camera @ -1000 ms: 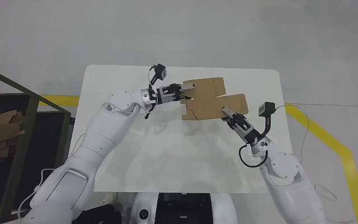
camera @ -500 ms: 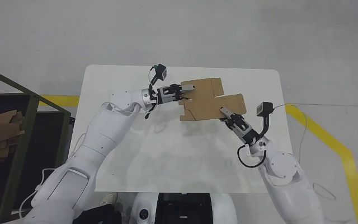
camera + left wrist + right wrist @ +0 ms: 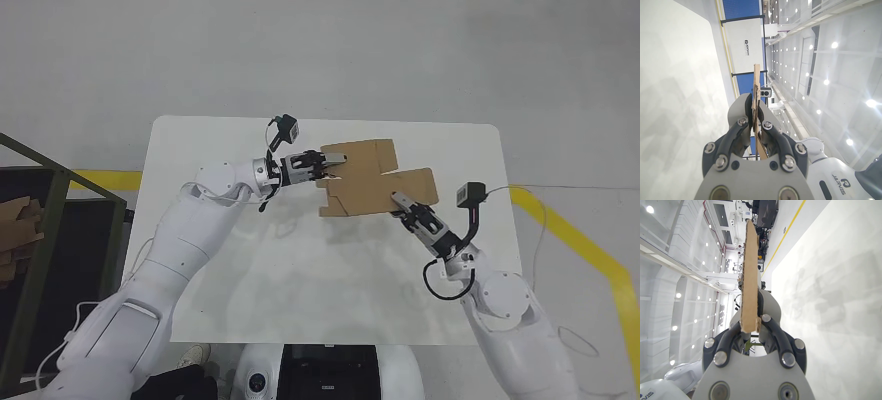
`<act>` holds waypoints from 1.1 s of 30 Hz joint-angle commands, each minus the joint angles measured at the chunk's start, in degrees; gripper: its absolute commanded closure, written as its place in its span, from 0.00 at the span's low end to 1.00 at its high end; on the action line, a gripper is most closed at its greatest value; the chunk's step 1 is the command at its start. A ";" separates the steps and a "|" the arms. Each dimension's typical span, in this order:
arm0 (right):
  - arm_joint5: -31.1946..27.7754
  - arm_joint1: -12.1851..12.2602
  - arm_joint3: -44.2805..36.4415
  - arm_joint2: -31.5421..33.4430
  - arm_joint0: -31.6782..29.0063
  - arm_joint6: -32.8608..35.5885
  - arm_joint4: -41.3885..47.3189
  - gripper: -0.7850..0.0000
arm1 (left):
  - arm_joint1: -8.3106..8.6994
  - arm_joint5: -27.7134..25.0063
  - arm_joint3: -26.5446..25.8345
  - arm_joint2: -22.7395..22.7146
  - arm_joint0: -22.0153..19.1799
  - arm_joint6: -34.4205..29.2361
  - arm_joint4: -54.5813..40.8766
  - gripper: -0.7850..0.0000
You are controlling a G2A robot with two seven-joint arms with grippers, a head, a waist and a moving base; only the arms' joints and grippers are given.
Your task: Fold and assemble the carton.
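Left gripper (image 3: 754,103) is closed tight on the carton's (image 3: 365,178) left edge, its pads pinching the flat board. The right gripper (image 3: 751,306) is clamped in the same way on the carton's near right corner. For a clean fold, one gripper should probably anchor its panel while the other swings slowly about a crease, so the board bends at the score and neither tears nor slips. The carton spans between the two grippers, still flat and unfolded, apparently raised off the table (image 3: 250,260) below it.

Gripping the carton (image 3: 365,178) at its left edge with the left gripper (image 3: 328,164), fingers pressed tight; pinching its near right edge with the right gripper (image 3: 397,199).
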 commanded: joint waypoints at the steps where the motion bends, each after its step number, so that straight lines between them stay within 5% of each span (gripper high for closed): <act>1: 0.12 -0.01 -0.04 -0.09 0.13 0.26 -0.27 0.13 | -0.03 0.05 -0.02 -0.11 0.05 -0.05 0.08 0.90; 2: 0.22 -0.01 0.01 -0.10 0.16 0.30 -0.33 0.00 | -0.04 0.01 -0.01 -0.19 0.07 0.00 0.06 0.91; 13: -3.75 0.04 3.57 2.39 0.89 1.77 3.07 0.00 | 0.48 -0.33 1.10 -2.70 -0.71 -0.57 1.89 0.96; 23: -15.38 1.51 12.64 6.69 5.35 21.75 4.68 0.00 | 1.63 -1.08 0.15 -5.53 -0.19 -6.64 2.55 1.00; 33: -21.50 1.74 21.60 3.12 12.78 38.70 12.90 0.00 | 1.74 0.00 -3.05 -4.56 2.17 -8.91 2.94 1.00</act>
